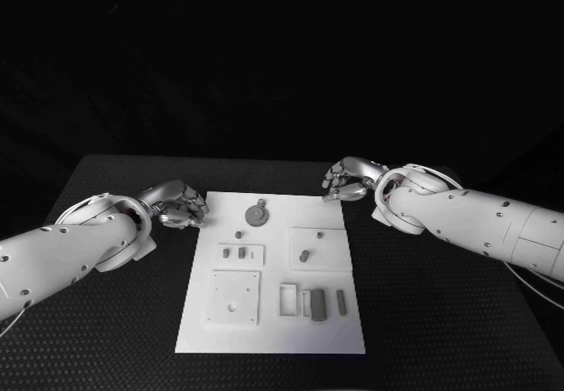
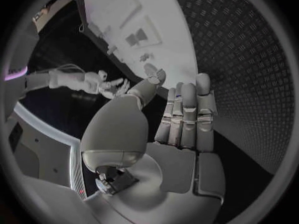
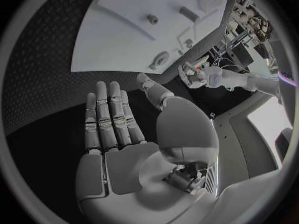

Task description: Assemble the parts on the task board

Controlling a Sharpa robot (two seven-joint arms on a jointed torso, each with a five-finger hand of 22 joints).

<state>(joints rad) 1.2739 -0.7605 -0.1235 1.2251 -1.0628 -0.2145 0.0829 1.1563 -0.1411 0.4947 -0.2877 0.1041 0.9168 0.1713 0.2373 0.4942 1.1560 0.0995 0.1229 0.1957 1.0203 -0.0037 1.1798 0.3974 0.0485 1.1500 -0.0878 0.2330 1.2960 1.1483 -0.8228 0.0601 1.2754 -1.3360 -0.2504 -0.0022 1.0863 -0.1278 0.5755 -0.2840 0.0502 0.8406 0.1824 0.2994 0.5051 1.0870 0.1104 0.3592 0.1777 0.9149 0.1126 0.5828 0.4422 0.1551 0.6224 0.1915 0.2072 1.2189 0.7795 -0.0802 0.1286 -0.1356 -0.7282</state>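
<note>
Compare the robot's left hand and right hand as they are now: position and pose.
The left hand hovers beside the task board's left edge, level with the round grey part; the right hand sits farther back, off the board's far right corner. Seen from the head, the left hand lies nearer the robot's body than the right hand. Both hold nothing, with fingers bent and close together, thumb apart, over the black table.

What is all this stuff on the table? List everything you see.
table: one, black, under everything.
task board: one, white, middle of the table.
parts: several, grey, small, spread over the board; a round one near its far end, upright bars near its near end.
left robot hand: one, silver, fingers close together, holding nothing, beside the board's left edge.
right robot hand: one, silver, holding nothing, off the board's far right corner.
</note>
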